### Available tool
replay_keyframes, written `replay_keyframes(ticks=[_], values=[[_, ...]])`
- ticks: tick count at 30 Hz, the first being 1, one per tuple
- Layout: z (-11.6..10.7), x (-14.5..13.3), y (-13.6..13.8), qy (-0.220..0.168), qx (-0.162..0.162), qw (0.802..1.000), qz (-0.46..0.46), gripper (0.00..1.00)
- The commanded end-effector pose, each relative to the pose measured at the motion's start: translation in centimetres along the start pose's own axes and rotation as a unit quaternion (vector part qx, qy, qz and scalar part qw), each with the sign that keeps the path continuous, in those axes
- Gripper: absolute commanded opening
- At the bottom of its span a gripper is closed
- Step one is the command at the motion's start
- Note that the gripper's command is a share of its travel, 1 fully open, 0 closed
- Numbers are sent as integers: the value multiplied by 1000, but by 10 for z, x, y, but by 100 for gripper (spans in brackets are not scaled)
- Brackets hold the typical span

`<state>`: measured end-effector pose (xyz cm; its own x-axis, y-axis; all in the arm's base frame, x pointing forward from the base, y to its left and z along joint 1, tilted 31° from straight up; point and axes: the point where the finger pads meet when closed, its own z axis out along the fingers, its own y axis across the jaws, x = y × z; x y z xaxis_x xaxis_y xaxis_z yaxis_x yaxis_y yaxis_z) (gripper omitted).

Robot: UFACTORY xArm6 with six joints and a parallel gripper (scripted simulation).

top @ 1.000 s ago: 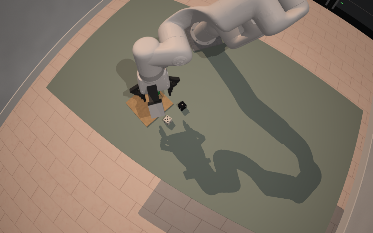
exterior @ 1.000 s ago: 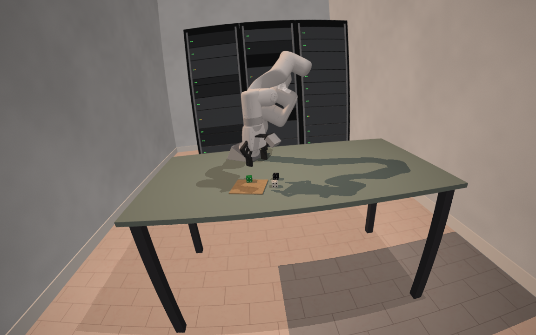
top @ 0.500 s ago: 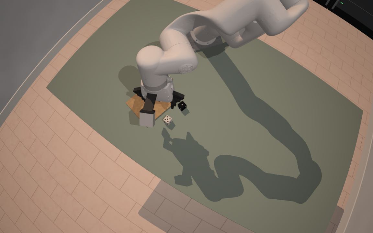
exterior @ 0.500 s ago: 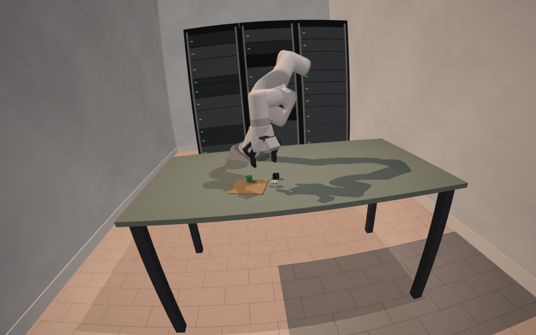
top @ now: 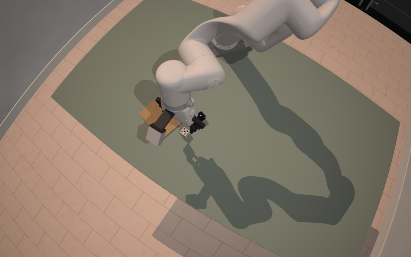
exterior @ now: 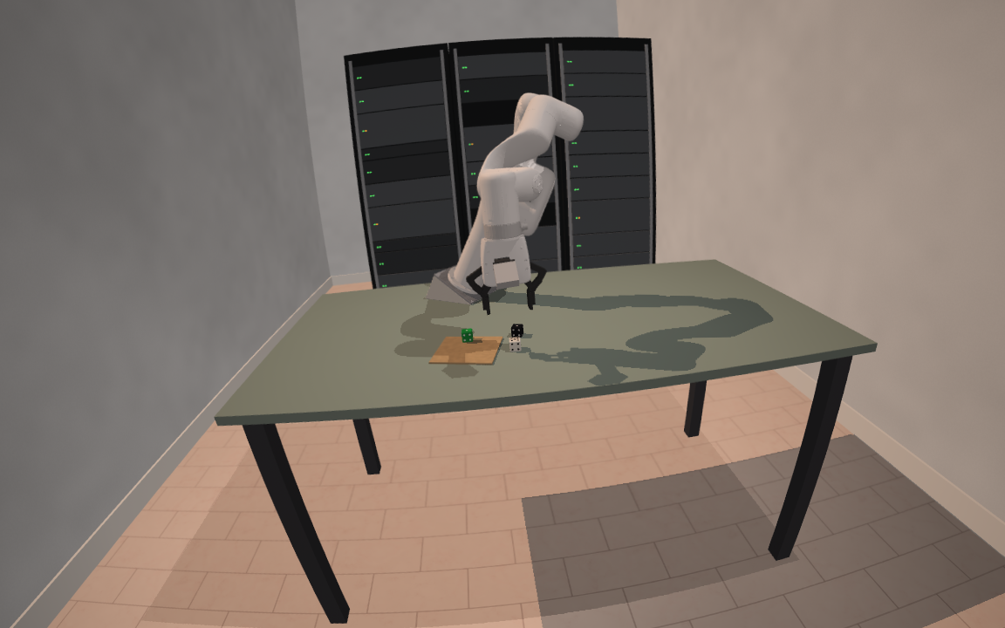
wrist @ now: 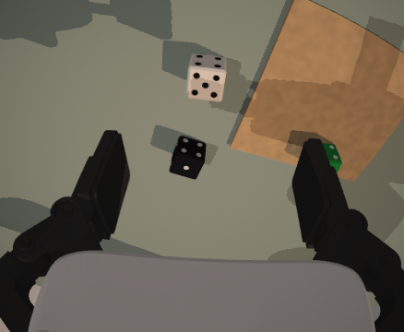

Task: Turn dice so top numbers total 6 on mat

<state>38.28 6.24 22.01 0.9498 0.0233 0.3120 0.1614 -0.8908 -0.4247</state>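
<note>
Wrist view: the pincer (top: 178,115) (exterior: 509,311) (wrist: 212,156) is hanging wide open, gripping nothing; beside the mat (top: 146,115) (exterior: 463,355) (wrist: 340,60), black (top: 201,115) (exterior: 517,330) (wrist: 187,157) and white dice (top: 184,131) (exterior: 515,344) (wrist: 206,77) are sitting; the green die (exterior: 467,336) (wrist: 333,157) is resting on it.

White, rounded arm (top: 200,68) (exterior: 500,199); black claw (top: 178,110) (exterior: 509,310) (wrist: 212,156) with 2 angular fingers.

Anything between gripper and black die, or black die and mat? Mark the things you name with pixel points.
Nothing visible in the way from gripper (top: 178,119) (exterior: 509,310) (wrist: 212,137) to black die (top: 201,115) (exterior: 517,330) (wrist: 188,157), nor from there to mat (top: 147,115) (exterior: 463,352) (wrist: 303,46). White die (top: 184,131) (exterior: 515,344) (wrist: 206,85) sits off to one side.
</note>
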Motion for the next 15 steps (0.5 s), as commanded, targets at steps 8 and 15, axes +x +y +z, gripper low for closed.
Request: replay_keyframes(ticks=[8, 15], values=[[0, 4, -7, -1, -7, 999, 46, 42], [0, 4, -7, -1, -7, 999, 46, 42]])
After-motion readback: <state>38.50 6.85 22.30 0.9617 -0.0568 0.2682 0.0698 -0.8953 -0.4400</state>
